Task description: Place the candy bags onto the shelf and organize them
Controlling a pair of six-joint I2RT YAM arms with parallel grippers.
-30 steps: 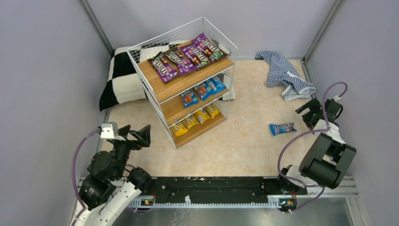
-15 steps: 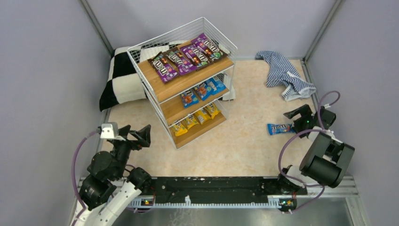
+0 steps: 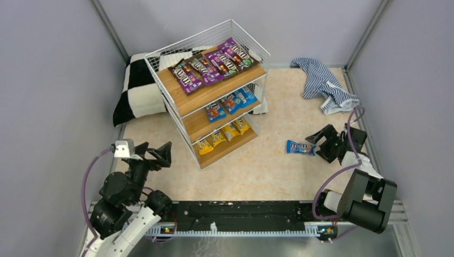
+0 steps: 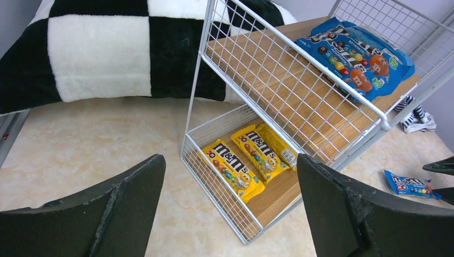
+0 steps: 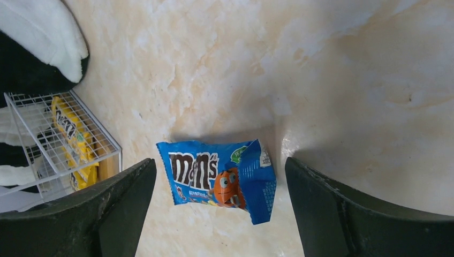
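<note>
— Right of the shelf (image 3: 211,93), down on the table (image 3: 267,171): spotted one loose blue candy bag (image 3: 300,147), lying flat, logo up, one end creased upward in the right wrist view.

— Held by anything?

— No. Right gripper (image 3: 319,144) just beside its right end, spread wide, pinching nothing. Seen from the wrist camera, bag framed between two dark fingers (image 5: 107,214), with no visible contact on either side.

— And the left gripper (image 3: 156,154)?

— Hanging over the table's near-left part, well apart from the loose bag. Likewise spread, gripping nothing, pointed toward the shelf's lower tiers.

— Shelf contents?

— Purple bags (image 3: 214,64) side by side on the top board. Blue bags (image 3: 230,103) on the middle board. Yellow bags (image 3: 222,136) on the bottom board, lying flat behind the wire grid.

— Anything else around?

— Checkered cushion (image 3: 136,93) just behind and to the left of the shelf; cannot tell whether touching. Striped cloth (image 3: 324,85) crumpled at the far right, well apart from the loose bag.
</note>
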